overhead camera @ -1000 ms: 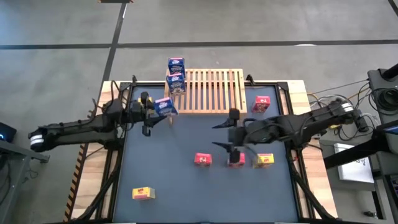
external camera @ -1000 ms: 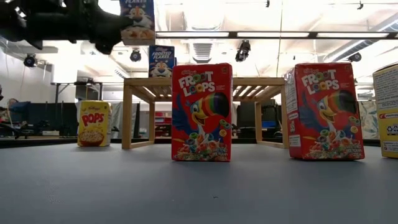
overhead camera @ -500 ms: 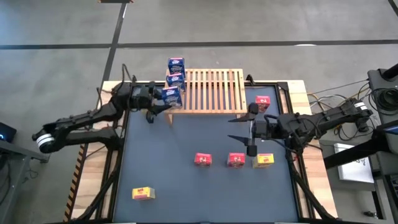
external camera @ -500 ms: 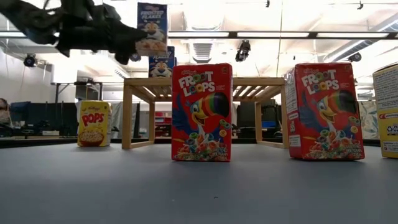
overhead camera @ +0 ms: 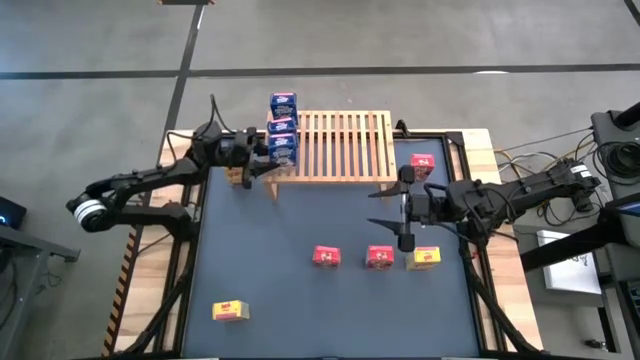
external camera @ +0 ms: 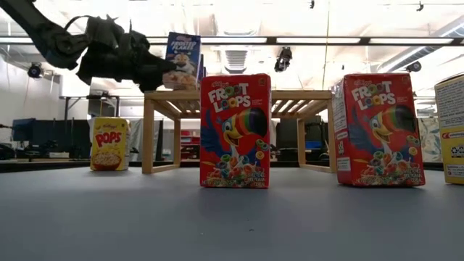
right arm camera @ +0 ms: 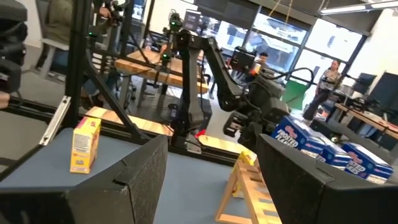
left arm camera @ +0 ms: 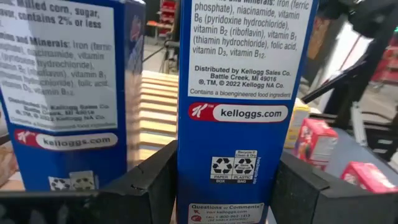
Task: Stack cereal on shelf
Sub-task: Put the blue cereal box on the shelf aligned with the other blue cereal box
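- The table (overhead camera: pixel 300 300) has a dark top; in the low view the room behind it shows ceiling lights and desks.
- The shelf (overhead camera: pixel 345 145) stands at the table's far edge. Three blue boxes line up at its left end: two blue boxes (overhead camera: pixel 283 103) farther back, and the third blue box (overhead camera: pixel 282 150) nearest the front.
- The left gripper (overhead camera: pixel 262 152) is closed on the third blue box; the left wrist view shows its fingers (left arm camera: pixel 149 177) pressed on both sides of the box. Half a second ago the box was just off the shelf's left corner; it is now over the slats, in line with the other two.
- The right gripper (overhead camera: pixel 403 205) hovers with its jaws spread wide and empty, unchanged from half a second ago.
- Two red boxes (overhead camera: pixel 326 256) and a yellow box (overhead camera: pixel 425 258) stand in a row mid-table.
- Another red box (overhead camera: pixel 421 166) stands right of the shelf, and a second yellow box (overhead camera: pixel 230 311) near the front left.
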`<state>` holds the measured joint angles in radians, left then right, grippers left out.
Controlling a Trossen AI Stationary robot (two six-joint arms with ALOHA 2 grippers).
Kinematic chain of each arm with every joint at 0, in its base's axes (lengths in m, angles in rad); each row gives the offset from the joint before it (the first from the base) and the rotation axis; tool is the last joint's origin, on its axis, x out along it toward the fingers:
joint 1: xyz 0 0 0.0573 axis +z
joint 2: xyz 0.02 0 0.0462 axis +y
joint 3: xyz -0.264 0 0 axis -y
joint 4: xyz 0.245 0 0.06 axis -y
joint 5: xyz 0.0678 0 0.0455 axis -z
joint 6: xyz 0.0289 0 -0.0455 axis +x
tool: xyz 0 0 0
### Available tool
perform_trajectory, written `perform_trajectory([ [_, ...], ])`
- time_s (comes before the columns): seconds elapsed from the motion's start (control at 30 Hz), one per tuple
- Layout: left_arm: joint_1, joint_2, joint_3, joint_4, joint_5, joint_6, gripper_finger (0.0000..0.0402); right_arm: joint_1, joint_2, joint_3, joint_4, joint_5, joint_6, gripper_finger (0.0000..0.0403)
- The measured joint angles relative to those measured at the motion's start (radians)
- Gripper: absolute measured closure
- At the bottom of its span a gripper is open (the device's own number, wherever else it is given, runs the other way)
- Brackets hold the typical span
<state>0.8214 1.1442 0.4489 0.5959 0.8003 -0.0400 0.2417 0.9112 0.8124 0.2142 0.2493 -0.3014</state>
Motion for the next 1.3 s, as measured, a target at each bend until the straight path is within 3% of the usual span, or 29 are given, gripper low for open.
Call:
perform_trajectory([
  [0.53,0.0,0.003,-0.058,0.078,0.022,-0.001,0.0212,0.0,0.02,-0.002,0.001,0.002,0.004,0.0165],
  [0.93,0.0,0.078,-0.058,0.13,0.021,0.009,0.0177,0.0,0.028,-0.002,0.0,0.002,0.029,0.0165],
  [1.3,0.002,0.069,-0.058,0.137,0.021,0.007,0.0172,0.0,0.028,-0.002,0.0,0.003,0.032,0.0165],
])
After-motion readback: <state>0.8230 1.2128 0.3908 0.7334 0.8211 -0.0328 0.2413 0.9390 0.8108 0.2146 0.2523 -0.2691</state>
